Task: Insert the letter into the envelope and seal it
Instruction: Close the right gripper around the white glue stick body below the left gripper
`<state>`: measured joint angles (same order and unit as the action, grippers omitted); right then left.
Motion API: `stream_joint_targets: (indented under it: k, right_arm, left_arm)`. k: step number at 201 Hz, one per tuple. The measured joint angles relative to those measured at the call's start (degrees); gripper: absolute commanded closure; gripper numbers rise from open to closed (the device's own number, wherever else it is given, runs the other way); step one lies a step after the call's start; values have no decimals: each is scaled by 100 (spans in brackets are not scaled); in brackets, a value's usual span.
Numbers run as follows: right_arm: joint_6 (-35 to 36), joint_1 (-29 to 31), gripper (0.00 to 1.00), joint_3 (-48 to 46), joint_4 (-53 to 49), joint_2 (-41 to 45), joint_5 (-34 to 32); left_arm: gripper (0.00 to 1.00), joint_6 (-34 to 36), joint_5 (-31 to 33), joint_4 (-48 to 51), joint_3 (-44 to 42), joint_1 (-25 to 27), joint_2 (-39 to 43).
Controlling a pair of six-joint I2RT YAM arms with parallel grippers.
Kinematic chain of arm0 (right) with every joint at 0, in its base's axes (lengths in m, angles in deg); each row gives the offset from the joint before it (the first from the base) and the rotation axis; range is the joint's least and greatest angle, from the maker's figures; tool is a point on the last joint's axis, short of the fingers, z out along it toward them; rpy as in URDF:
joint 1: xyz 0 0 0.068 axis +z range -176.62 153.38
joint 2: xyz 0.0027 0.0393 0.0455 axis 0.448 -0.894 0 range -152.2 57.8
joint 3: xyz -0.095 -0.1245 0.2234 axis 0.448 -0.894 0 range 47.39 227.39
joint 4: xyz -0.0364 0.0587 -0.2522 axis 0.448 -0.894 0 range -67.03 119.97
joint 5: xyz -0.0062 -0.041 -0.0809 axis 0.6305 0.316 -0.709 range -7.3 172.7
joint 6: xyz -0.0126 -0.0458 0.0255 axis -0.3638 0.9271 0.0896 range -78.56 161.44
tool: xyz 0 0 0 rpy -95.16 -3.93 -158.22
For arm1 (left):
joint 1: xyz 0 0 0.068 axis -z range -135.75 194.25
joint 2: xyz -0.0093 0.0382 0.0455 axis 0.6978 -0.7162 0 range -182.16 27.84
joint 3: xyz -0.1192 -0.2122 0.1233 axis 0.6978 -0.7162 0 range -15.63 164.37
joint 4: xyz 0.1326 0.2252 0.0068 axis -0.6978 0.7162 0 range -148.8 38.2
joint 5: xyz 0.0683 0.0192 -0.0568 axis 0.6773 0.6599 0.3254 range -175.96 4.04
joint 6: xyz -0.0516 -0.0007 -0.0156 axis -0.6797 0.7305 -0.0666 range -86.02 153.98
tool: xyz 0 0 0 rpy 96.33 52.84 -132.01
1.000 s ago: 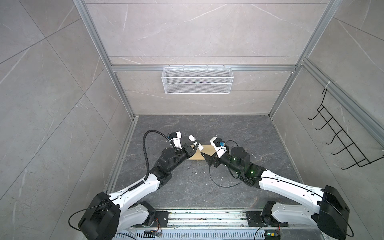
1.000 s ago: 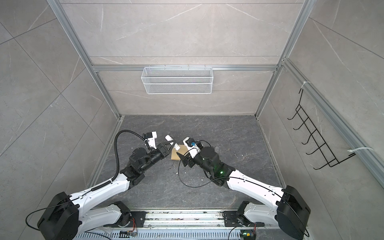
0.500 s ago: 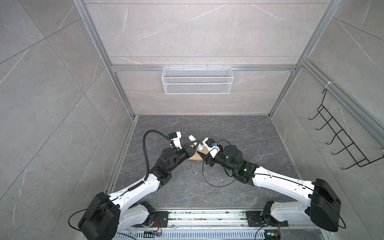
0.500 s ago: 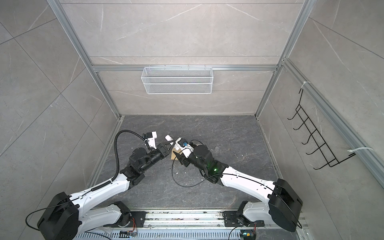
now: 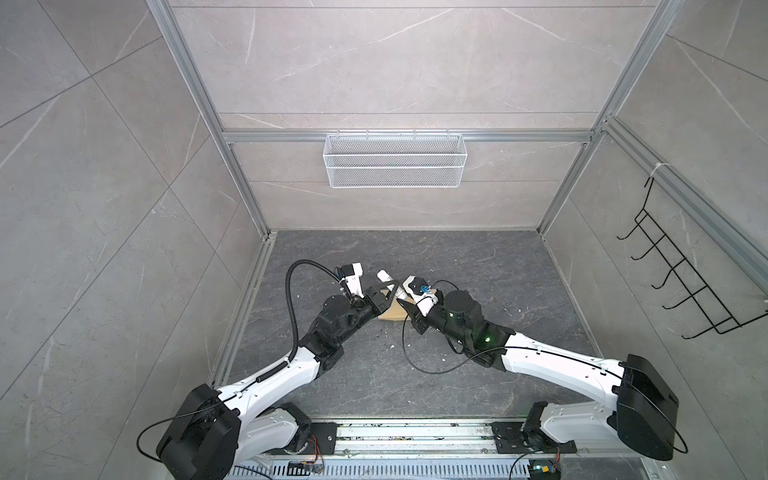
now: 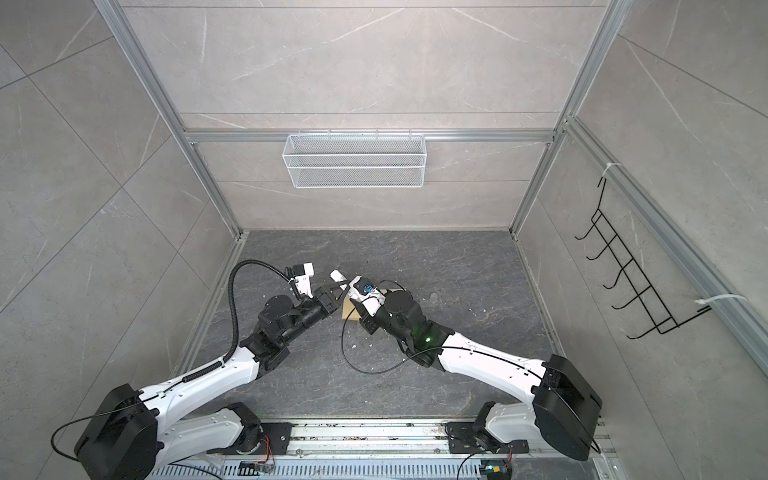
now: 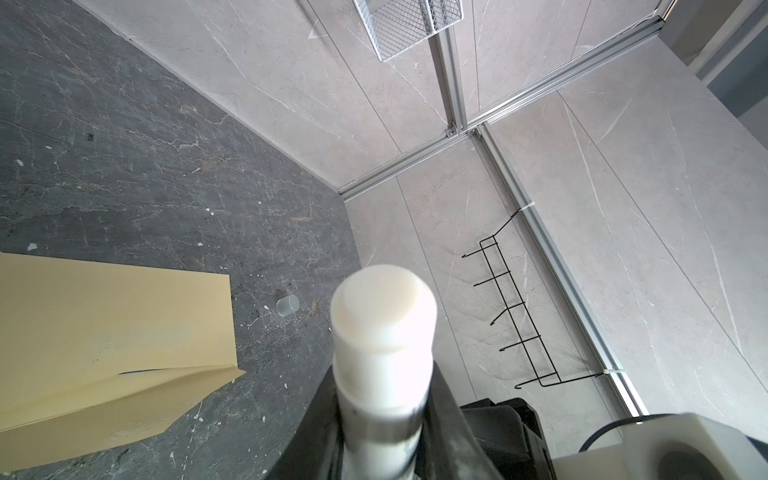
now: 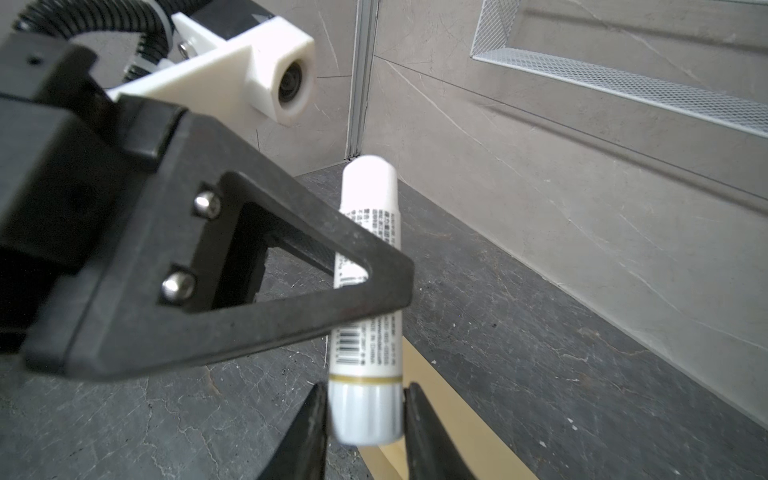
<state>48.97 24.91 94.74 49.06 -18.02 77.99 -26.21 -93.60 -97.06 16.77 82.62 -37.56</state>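
A white cylindrical glue stick [image 5: 383, 276] [image 6: 337, 276] [image 7: 384, 332] [image 8: 368, 195] with printed black text and a barcode stands tilted above the middle of the dark grey marble-patterned surface [image 5: 457, 266] [image 6: 457, 266], uncapped, its pale tip bare in the left wrist view. A small translucent plastic cap [image 6: 433, 296] [image 7: 287, 305] lies on the surface at 3 o'clock from it, well apart. Small white flecks [image 5: 390, 345] dot the surface toward 6 o'clock. A white wire-mesh basket [image 5: 395, 166] [image 6: 353, 166] hangs on the grey tiled back wall at 12 o'clock. A black wire hook rack [image 5: 685, 282] [image 6: 636, 274] hangs on the side wall at 3 o'clock.
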Motion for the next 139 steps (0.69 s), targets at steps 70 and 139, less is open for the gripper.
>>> stream_joint_targets:
  k: [70,139]
  right_arm:
    - [-603,-470,80,39,-46,46,1102]
    - [-2264,-1593,81,63,540,-155,4273]
  left_arm:
    - [100,957,-378,-717,-74,-59,-203]
    - [100,1515,-1012,-1961,-238,-105,-446]
